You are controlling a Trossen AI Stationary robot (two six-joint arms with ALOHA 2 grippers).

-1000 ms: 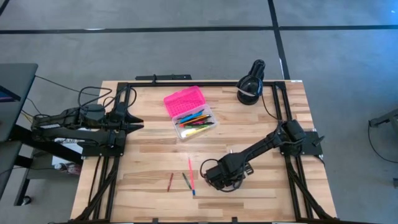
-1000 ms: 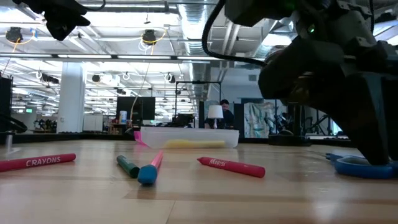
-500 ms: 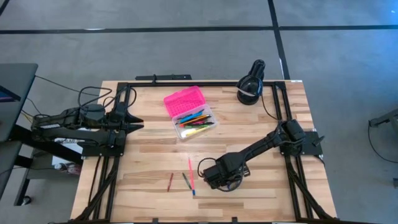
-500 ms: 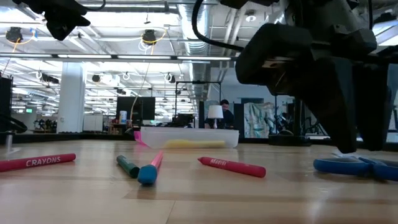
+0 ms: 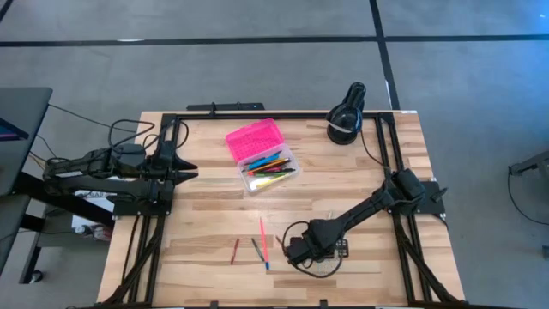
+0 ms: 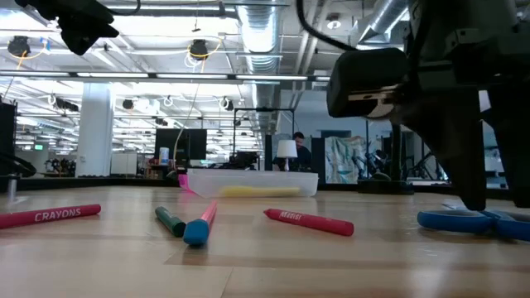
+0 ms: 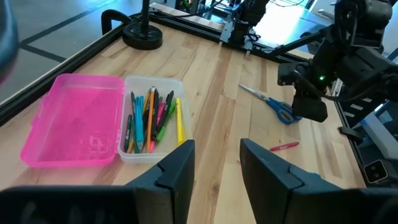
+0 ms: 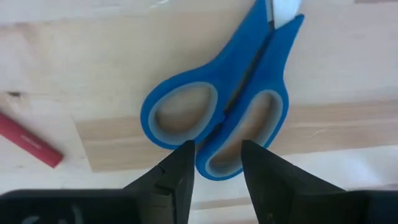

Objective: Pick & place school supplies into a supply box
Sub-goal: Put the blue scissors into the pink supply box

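Hovering spread, right claw [image 8: 216, 163] straddles the scissors [image 8: 221, 112] handle lying beneath it.

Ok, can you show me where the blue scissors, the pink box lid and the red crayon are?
blue scissors [image 8: 217, 118], right wrist view, where the two handle loops meet.
pink box lid [image 7: 74, 118], left wrist view, middle of the open lid.
red crayon [image 6: 308, 220], low view, middle of its barrel.

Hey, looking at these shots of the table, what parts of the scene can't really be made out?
- Scissors: in the high view the right arm covers them; the right wrist view cuts off the blades.
- Right hand: whether it touches the scissors is not clear in any view.
- Case: the pens lie in an overlapping pile, too many to count.
- Left hand: waits by the table's left edge.
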